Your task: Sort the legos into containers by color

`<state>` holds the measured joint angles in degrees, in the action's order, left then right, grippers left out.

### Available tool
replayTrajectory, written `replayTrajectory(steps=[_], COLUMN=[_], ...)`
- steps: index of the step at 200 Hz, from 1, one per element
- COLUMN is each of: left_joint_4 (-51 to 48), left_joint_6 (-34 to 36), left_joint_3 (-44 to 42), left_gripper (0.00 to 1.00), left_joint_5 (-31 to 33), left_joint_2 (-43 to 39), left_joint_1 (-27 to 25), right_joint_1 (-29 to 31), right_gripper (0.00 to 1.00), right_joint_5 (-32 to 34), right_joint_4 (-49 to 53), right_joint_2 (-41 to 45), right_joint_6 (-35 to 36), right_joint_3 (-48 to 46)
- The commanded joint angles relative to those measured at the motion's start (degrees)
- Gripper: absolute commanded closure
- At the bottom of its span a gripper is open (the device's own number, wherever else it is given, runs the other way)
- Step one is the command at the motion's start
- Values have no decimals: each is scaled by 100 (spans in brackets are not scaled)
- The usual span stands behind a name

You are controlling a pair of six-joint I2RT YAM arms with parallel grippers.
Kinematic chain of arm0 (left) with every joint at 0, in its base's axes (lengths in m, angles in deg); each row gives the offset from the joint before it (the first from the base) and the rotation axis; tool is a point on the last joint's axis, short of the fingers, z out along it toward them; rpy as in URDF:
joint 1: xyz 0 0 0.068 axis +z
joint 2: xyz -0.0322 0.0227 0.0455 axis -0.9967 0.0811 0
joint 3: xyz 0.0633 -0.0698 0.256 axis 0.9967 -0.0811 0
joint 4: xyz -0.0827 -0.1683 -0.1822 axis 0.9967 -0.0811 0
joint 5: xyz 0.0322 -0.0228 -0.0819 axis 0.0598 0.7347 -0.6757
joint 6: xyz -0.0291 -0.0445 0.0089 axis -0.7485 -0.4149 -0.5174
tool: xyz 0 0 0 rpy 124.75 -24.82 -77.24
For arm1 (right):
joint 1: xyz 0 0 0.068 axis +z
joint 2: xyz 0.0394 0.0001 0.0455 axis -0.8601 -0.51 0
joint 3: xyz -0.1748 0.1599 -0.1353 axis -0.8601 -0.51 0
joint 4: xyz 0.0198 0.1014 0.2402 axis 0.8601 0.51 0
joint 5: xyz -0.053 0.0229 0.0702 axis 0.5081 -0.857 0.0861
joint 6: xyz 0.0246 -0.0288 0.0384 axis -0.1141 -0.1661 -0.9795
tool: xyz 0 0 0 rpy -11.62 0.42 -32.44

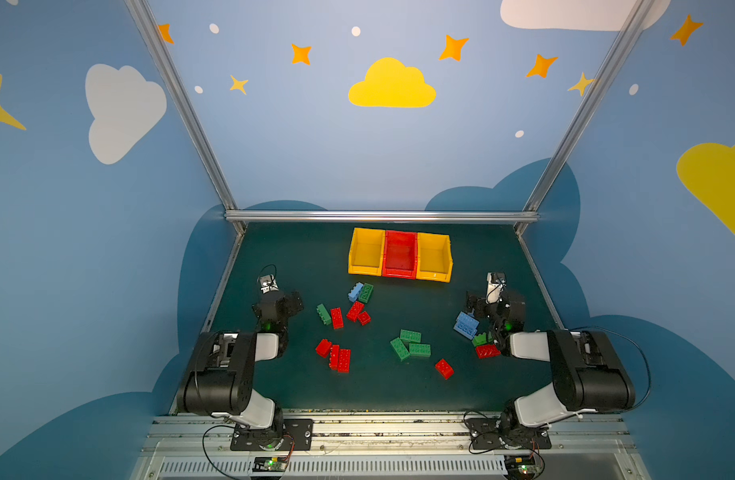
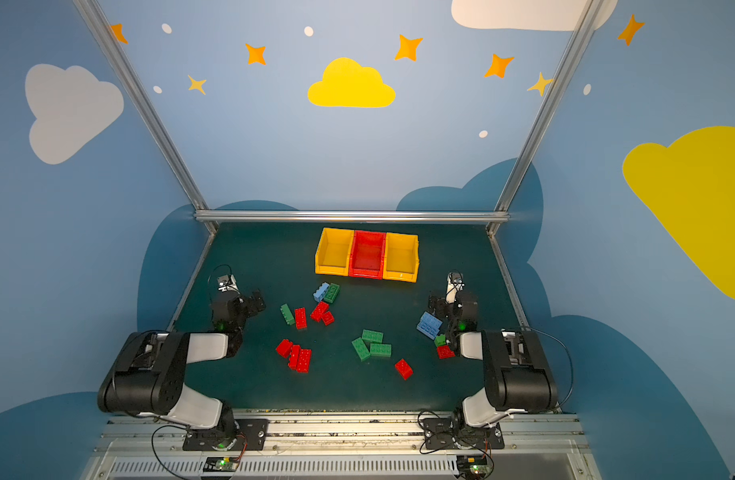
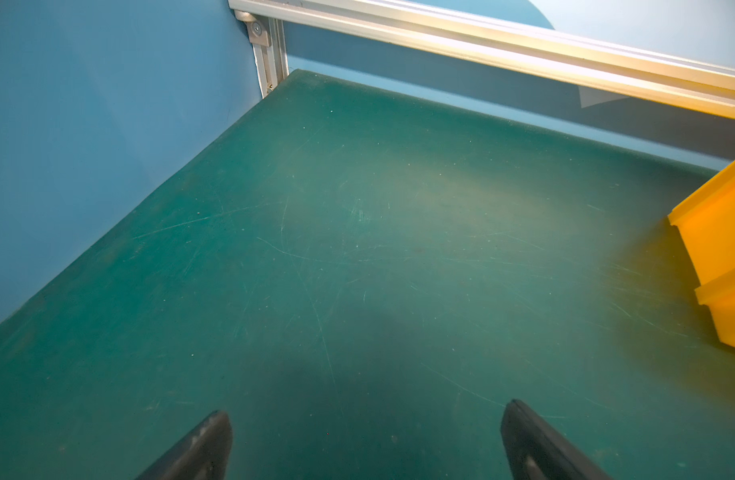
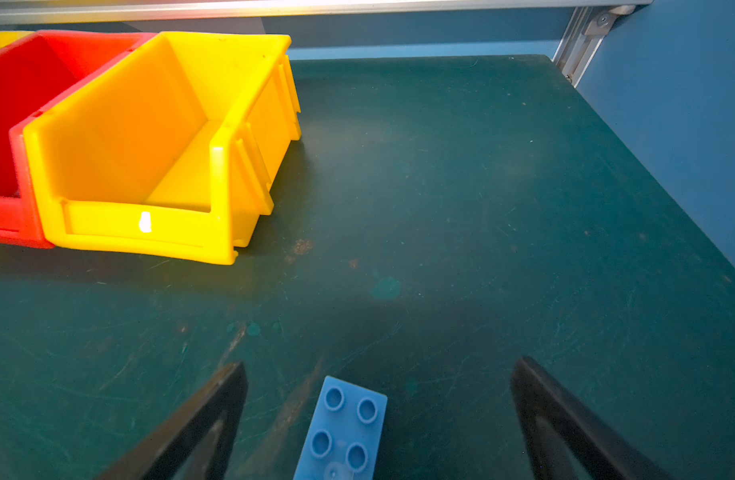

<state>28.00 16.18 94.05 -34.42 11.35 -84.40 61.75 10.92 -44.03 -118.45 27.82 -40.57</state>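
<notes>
On the far middle of the green table [image 1: 299, 266] the containers [image 1: 399, 272] stand joined in a row: a yellow bin [image 1: 365, 270] on the left, a red bin [image 2: 366, 272] between, and a second yellow bin [image 1: 434, 275] on the right. All the legos [image 1: 410, 347] in view lie on the table, nearer than the bins and apart from them.

Just near of the bins, a light blue and green pair [image 1: 360, 292] lies side by side. Nearer and to the left sit a green brick [image 1: 323, 314] and several red bricks [image 1: 355, 311], with a red cluster [image 1: 334, 355] nearer still. Three green bricks [image 2: 372, 344] touch one another near the middle, and a lone red brick [image 1: 443, 368] lies to their near right.

The left gripper [image 3: 365, 440] is over bare table on the left side, its jaws spread wide with nothing between them. The right gripper [image 4: 380, 363] is likewise spread wide on the right. A light blue brick [image 4: 345, 432] lies studs up between its fingers [image 4: 216, 407], touching neither. Beneath the right arm, what looks like one green and one red brick [image 1: 487, 351] are partly hidden.
</notes>
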Motion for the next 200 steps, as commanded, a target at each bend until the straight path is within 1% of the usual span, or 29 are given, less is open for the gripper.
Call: replayTrajectory(steps=[1,118,131,137,142,145,154,160,165,167,182,191,200], left_joint_4=[-37,-82,-77,-340,-767,-990,-1613,-1875,-2016,-2057,-2378,-2617,-2816], left_joint_6=[53,62,21,18,29,4,-85,-71,-31,-14,-59,-174,-276], left_joint_3=[79,111,139,254,412,523,802,939,1001,1023,1130,1176,1211], left_gripper=[0,0,0,0,0,0,0,0,0,0,0,0,0], left_joint_5=[51,26,4,27,77,153,389,409,388,386,699,689,603], left_joint_2=[-99,-100,-129,-215,-323,-366,-533,-624,-697,-737,-1052,-1313,-1546], left_joint_1=[-7,-13,-16,-7,-6,-11,-7,-7,-33,-44,-240,-374,-517], right_joint_1=[17,6,31,78,144,179,242,240,244,249,391,508,616], right_gripper=[3,3,3,3,3,3,3,3,3,3,3,3,3], right_joint_5=[41,14,157,376,673,852,1265,1394,1432,1441,1431,1426,1276], right_joint_4=[-9,10,61,192,449,784,2091,2981,3498,3798,4645,4964,5254], right_joint_2=[86,104,180,299,448,556,832,930,971,984,1025,1037,1019], right_joint_6=[-14,-13,-20,-42,-55,-73,-238,-453,-582,-621,-915,-1100,-1182], right_joint_3=[90,88,133,200,349,481,1057,1487,1855,1887,2580,2843,3096])
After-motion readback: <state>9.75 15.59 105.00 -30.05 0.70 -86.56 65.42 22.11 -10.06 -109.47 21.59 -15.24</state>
